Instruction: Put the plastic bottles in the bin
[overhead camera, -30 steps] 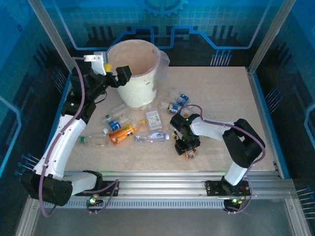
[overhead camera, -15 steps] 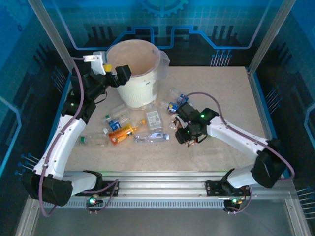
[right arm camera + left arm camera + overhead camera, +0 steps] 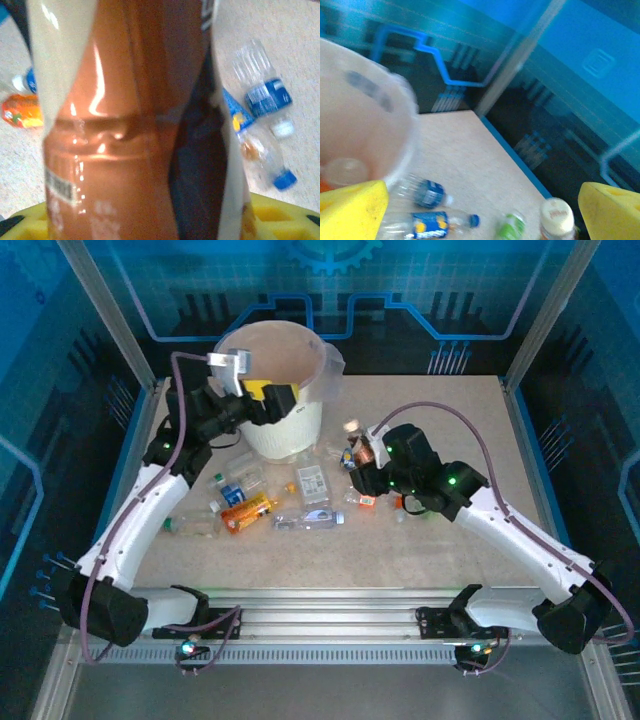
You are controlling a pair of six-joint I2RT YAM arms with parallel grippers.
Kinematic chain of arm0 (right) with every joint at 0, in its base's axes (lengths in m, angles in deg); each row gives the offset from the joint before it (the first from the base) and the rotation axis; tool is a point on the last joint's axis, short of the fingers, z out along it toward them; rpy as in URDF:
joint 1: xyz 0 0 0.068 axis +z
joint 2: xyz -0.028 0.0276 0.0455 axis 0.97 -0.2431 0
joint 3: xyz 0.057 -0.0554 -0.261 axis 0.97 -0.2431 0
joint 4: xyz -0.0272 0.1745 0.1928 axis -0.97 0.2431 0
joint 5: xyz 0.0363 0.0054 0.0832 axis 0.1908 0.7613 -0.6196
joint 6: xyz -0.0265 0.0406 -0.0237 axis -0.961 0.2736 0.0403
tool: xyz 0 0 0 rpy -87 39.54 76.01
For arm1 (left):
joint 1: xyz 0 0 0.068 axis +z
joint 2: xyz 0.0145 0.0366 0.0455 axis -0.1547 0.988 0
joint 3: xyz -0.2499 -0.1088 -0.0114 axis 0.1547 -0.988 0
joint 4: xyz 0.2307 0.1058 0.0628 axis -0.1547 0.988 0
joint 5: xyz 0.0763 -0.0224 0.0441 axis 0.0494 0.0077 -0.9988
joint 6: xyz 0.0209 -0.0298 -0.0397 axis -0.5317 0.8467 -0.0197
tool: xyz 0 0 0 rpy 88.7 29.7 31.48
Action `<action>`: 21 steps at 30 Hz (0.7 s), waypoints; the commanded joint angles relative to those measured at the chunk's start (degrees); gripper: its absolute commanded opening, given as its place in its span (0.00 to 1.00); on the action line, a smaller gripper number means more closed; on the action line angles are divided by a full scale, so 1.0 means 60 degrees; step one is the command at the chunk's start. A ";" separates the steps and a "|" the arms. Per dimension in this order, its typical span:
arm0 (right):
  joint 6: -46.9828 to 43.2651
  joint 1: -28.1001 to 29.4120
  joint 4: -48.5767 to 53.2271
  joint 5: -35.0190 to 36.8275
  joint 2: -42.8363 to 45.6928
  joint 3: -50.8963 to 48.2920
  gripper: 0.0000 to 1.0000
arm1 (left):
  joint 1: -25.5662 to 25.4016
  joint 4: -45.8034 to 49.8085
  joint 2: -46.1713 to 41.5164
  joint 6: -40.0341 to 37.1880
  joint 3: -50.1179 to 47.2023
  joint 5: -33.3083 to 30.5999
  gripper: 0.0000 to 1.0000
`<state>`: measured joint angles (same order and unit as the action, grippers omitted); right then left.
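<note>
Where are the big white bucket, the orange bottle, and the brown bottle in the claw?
white bucket (image 3: 300, 428): top view, its outer wall.
orange bottle (image 3: 247, 512): top view, middle of its body.
brown bottle (image 3: 120, 165): right wrist view, its dented body.

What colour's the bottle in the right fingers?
It's a copper-brown plastic bottle; right wrist view shows it best.

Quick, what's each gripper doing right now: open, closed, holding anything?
Left gripper: open, holding nothing.
Right gripper: closed on the copper bottle.
</note>
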<state>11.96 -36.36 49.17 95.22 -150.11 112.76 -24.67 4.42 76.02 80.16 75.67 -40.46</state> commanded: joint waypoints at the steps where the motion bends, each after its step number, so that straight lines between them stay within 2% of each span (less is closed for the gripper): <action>1: -0.0399 -0.0094 -0.1484 -0.0601 -0.0037 0.0149 0.45 | -0.0400 -0.0414 0.0425 0.0084 0.0430 0.1594 0.99; 11: -0.0516 -0.0077 -0.2168 -0.1456 -0.0179 0.0301 0.46 | -0.1192 -0.0355 0.1425 -0.0061 0.1142 0.2972 0.91; 21: -0.0503 -0.0052 -0.2293 -0.1660 -0.0267 0.0391 0.47 | -0.1452 -0.0787 0.2033 0.0422 0.1446 0.3523 0.70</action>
<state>9.60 -36.36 37.63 86.54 -151.57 113.16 -33.04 1.82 87.65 81.85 82.16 -21.95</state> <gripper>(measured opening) 0.543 0.713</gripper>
